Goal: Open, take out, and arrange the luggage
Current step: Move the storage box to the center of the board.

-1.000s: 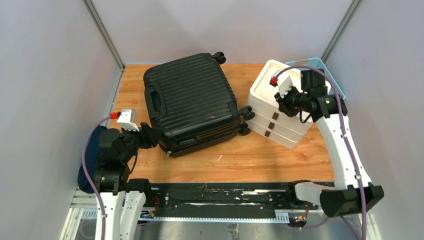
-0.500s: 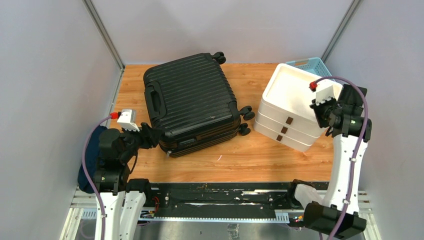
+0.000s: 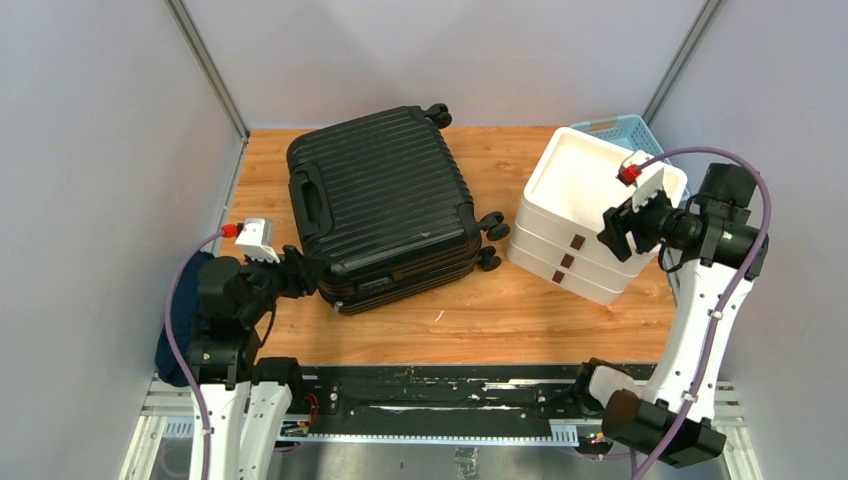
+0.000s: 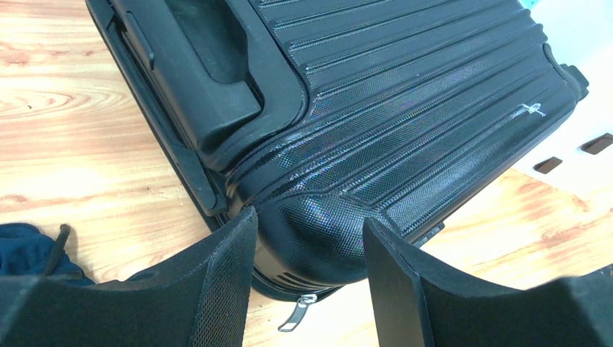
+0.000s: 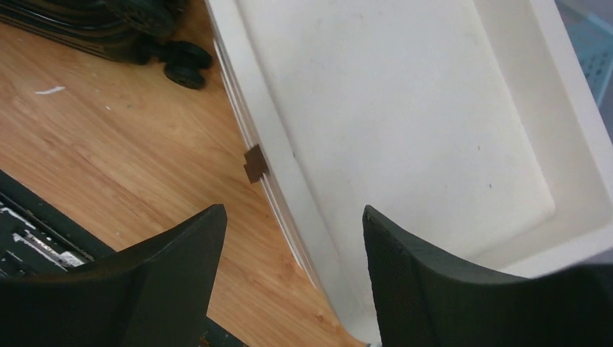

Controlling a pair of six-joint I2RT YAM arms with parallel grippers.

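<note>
1. The luggage (image 3: 385,205) lies closed and flat on the left half of the wooden table (image 3: 500,315). The left gripper (image 3: 308,271) has its jaws apart around the near rounded corner. I cannot tell if the pads press it.
2. Risk: the glossy curved shell likely gives poor purchase, so a pull may slip or slide the case without parting it.
3. Risk: the zip pull (image 4: 293,318) sits below the jaws and looks easy to miss.
4. The right gripper (image 5: 293,217) hangs wide and empty over the white drawer unit (image 3: 585,190), so lowering it risks bumping the rim.
5. The drawer unit sits just beside the luggage wheels (image 3: 490,228), which crowds a lid swinging that way.
6. The light-blue basket (image 3: 625,128) sits behind the drawers, and a dark blue cloth (image 3: 175,330) lies beside the left arm.
</note>
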